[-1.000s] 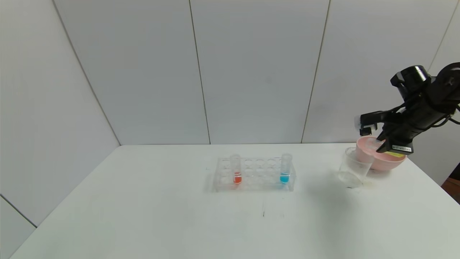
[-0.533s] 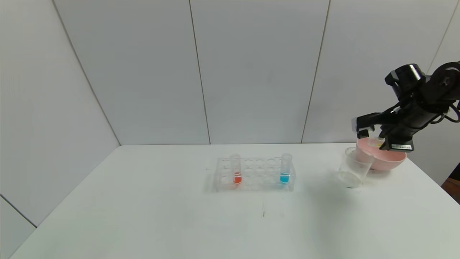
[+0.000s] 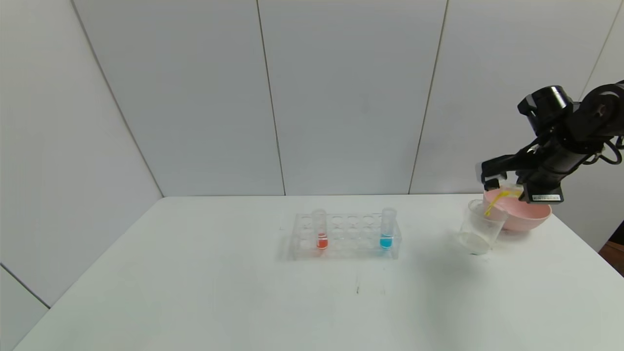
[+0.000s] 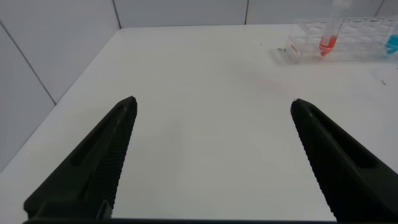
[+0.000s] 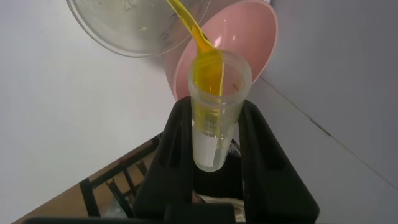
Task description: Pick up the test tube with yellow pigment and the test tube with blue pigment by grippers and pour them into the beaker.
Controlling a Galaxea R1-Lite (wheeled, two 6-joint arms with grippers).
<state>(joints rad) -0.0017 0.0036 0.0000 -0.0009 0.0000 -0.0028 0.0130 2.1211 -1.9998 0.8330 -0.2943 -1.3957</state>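
The test tube with yellow pigment (image 5: 211,118) is tipped mouth-down in my right gripper (image 5: 216,112), which is shut on it. A thin yellow stream (image 3: 492,204) runs from its mouth into the beaker (image 3: 480,226), whose rim (image 5: 134,28) lies just beyond the tube. That gripper (image 3: 504,187) hangs above the beaker at the table's far right. In the clear rack (image 3: 346,236) at mid-table the test tube with blue pigment (image 3: 387,234) stands upright. My left gripper (image 4: 212,102) is open over bare table, far from the rack.
A pink bowl (image 3: 524,217) sits right behind the beaker, under my right wrist. A tube of orange-red liquid (image 3: 320,229) stands at the rack's left end. The table's right edge lies close to the bowl.
My right gripper has lifted slightly and tipped the tube further. The yellow liquid, which stayed inside the tube before, now streams out toward the beaker.
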